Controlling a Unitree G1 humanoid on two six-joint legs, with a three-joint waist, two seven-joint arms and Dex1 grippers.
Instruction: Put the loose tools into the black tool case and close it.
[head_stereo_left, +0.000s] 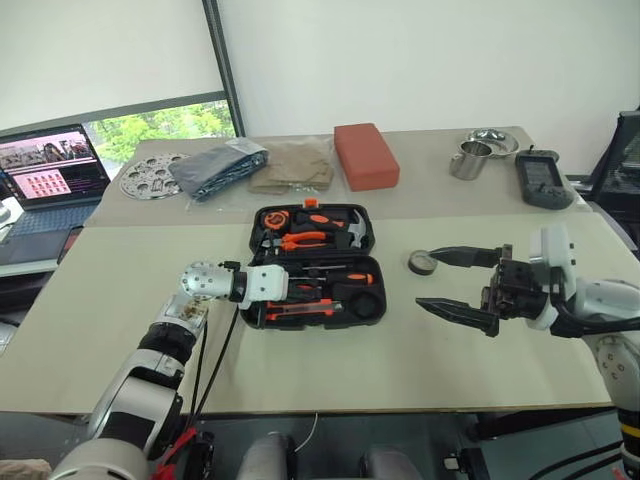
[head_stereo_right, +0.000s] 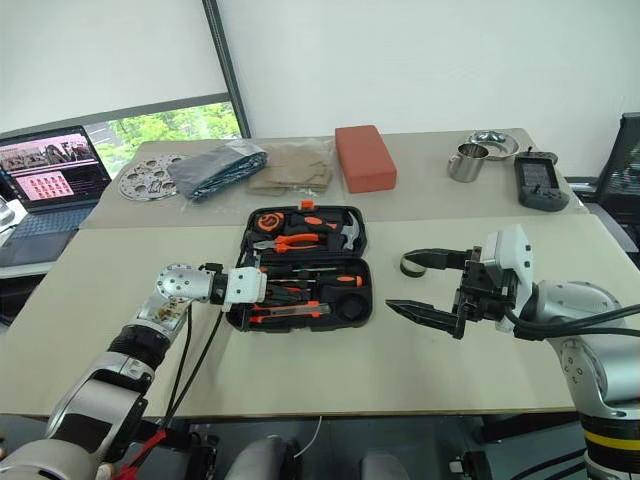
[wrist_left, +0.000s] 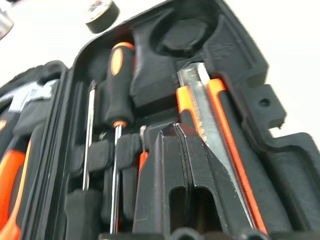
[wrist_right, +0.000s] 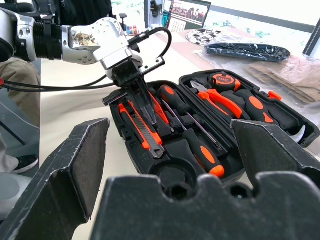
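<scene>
The black tool case (head_stereo_left: 372, 268) lies open mid-table. In its near half sit two orange-and-black screwdrivers (wrist_right: 200, 150) (wrist_left: 119, 85) and the orange-black utility knife (wrist_left: 220, 130). A slim orange screwdriver (wrist_left: 142, 160) lies just beside my left fingers. My left gripper (head_stereo_left: 303, 290) is shut, empty, tips down in that half between knife and screwdrivers. A round slot (wrist_right: 172, 175) in the case is empty. The dark tape roll (head_stereo_left: 423, 263) rests on the table right of the case. My right gripper (head_stereo_left: 450, 283) hangs open just right of the roll, nothing in it.
The case's far half holds pliers (wrist_right: 220, 100), a hammer (head_stereo_left: 350, 232) and a tape measure (wrist_right: 222, 80). Behind the case lie a red-orange block (head_stereo_left: 365, 155), tan cloth (head_stereo_left: 292, 165), a grey bag (head_stereo_left: 220, 165), a perforated disc (head_stereo_left: 150, 177), a metal cup (head_stereo_left: 470, 160) and a black device (head_stereo_left: 543, 180). A laptop (head_stereo_left: 45, 175) stands far left.
</scene>
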